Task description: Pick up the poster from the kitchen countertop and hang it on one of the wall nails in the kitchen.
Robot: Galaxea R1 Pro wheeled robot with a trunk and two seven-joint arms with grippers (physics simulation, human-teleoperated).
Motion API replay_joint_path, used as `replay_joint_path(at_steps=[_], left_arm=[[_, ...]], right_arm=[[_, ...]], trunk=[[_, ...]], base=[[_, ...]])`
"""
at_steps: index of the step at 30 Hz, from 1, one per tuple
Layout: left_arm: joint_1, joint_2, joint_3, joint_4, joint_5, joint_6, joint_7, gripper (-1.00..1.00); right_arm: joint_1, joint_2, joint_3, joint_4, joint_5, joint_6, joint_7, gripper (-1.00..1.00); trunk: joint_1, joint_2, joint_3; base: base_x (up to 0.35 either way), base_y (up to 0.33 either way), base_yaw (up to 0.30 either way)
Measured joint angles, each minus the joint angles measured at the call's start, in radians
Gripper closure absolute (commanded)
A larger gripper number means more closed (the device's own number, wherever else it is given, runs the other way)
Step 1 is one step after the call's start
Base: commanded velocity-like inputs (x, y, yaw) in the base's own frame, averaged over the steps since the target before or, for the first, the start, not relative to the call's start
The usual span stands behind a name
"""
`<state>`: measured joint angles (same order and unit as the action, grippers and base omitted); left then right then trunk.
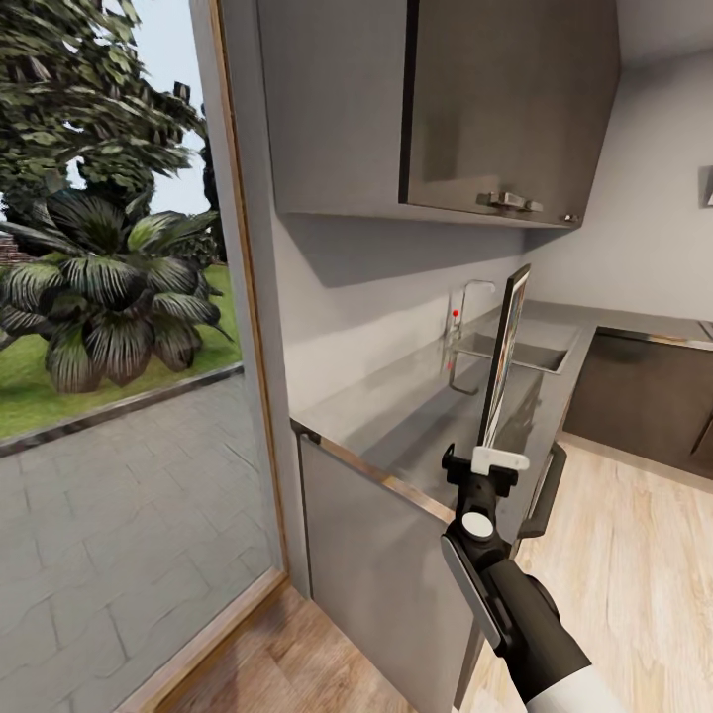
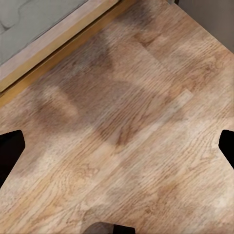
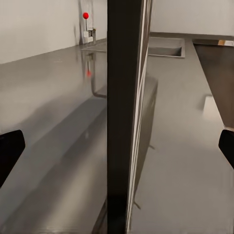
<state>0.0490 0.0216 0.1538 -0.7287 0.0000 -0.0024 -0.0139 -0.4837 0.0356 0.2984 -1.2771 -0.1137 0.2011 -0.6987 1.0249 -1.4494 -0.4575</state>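
1. The right gripper [image 1: 498,461] is open at the near edge of the poster [image 1: 503,358], which is standing upright on the kitchen countertop [image 1: 406,416].
2. The poster is showing edge-on in the head view, so its artwork is hard to make out; in the right wrist view it is appearing as a dark vertical strip [image 3: 124,112].
3. The tap [image 1: 465,317] is standing by the sink [image 1: 525,354], behind the poster.
4. The left gripper [image 2: 117,146] is hanging open over the wooden floor [image 2: 126,126], its fingertips cut off at the edges.
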Motion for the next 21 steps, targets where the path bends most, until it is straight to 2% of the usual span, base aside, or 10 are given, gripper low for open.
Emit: replay_joint_path(at_steps=[17, 21], left_arm=[[0.0, 0.0, 0.0, 0.0, 0.0, 0.0, 0.0, -1.0], [0.0, 0.0, 0.0, 0.0, 0.0, 0.0, 0.0, -1.0]], right_arm=[[0.0, 0.0, -0.007, 0.074, 0.0, -0.002, 0.001, -1.0], [0.0, 0.0, -0.004, 0.089, -0.001, -0.044, 0.0, -1.0]], trunk=[[0.0, 0.0, 0.0], [0.0, 0.0, 0.0]], base=[[0.0, 0.0, 0.0], [0.0, 0.0, 0.0]])
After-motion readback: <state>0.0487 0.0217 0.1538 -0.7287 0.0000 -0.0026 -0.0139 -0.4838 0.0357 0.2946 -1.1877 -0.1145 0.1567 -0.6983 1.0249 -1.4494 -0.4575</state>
